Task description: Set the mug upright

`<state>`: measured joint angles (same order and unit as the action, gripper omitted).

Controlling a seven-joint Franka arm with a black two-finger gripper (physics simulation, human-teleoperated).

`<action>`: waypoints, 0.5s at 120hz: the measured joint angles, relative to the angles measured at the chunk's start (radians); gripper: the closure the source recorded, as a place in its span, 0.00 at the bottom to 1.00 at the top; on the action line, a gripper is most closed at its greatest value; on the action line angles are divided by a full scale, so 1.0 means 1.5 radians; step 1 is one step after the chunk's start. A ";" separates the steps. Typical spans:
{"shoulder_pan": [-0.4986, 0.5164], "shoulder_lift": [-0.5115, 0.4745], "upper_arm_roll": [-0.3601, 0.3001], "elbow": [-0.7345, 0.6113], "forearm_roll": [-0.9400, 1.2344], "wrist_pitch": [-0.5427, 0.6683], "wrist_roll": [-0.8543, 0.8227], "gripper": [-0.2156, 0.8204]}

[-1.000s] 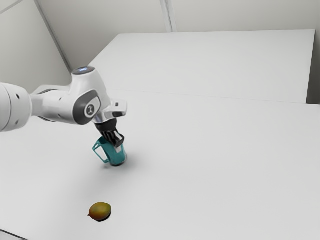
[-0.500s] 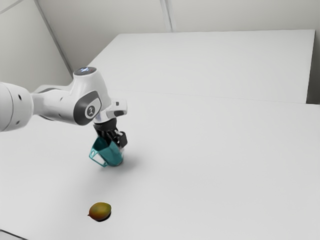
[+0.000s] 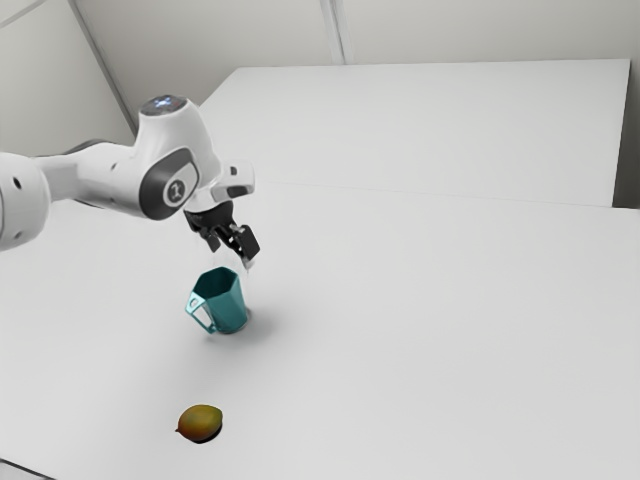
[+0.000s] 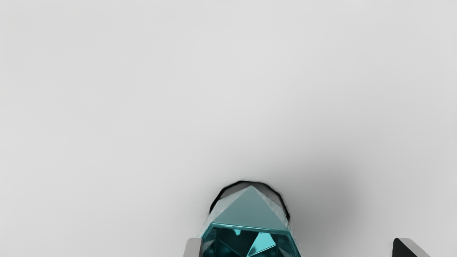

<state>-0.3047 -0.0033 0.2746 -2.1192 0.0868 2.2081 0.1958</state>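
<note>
Greenish-brown fruit (image 3: 201,422), probably a mango, on the white table (image 3: 430,340); pale walls (image 3: 50,90) beyond.

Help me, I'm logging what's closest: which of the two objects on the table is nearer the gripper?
The teal mug with the handle, just below the open gripper; the yellowish-green fruit lies farther off.

Can count one teal mug (image 3: 228,302) below the pincer (image 3: 231,253) and one yellowish-brown fruit (image 3: 200,422) farther from it, on the counter (image 3: 400,320).

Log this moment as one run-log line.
mug: upright on table | gripper: above mug, jaws open | fruit: apart from mug
</note>
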 joint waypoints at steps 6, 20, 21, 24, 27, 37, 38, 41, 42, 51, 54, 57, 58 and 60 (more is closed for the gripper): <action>-0.002 -0.005 0.000 0.025 0.000 -0.019 -0.002 0.23; -0.001 -0.006 -0.002 0.100 0.002 -0.075 -0.005 0.22; 0.000 -0.005 -0.003 0.106 0.002 -0.080 -0.006 0.22; 0.003 -0.004 -0.006 0.127 0.007 -0.094 -0.007 0.22; 0.012 -0.003 -0.015 0.148 0.011 -0.110 -0.008 0.22; 0.050 -0.005 -0.053 0.195 0.022 -0.159 -0.013 0.21; 0.051 -0.006 -0.054 0.200 0.023 -0.164 -0.013 0.21; 0.053 -0.007 -0.057 0.214 0.025 -0.178 -0.014 0.21; 0.054 -0.007 -0.057 0.219 0.026 -0.183 -0.015 0.21; 0.056 -0.008 -0.059 0.267 0.033 -0.224 -0.019 0.21; 0.055 -0.009 -0.057 0.279 0.035 -0.236 -0.020 0.21; 0.049 -0.010 -0.050 0.291 0.037 -0.248 -0.021 0.21; 0.047 -0.010 -0.047 0.296 0.038 -0.252 -0.021 0.21; 0.043 -0.010 -0.043 0.305 0.039 -0.260 -0.022 0.21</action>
<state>-0.2403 -0.0179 0.2102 -1.6623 0.1459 1.8182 0.1624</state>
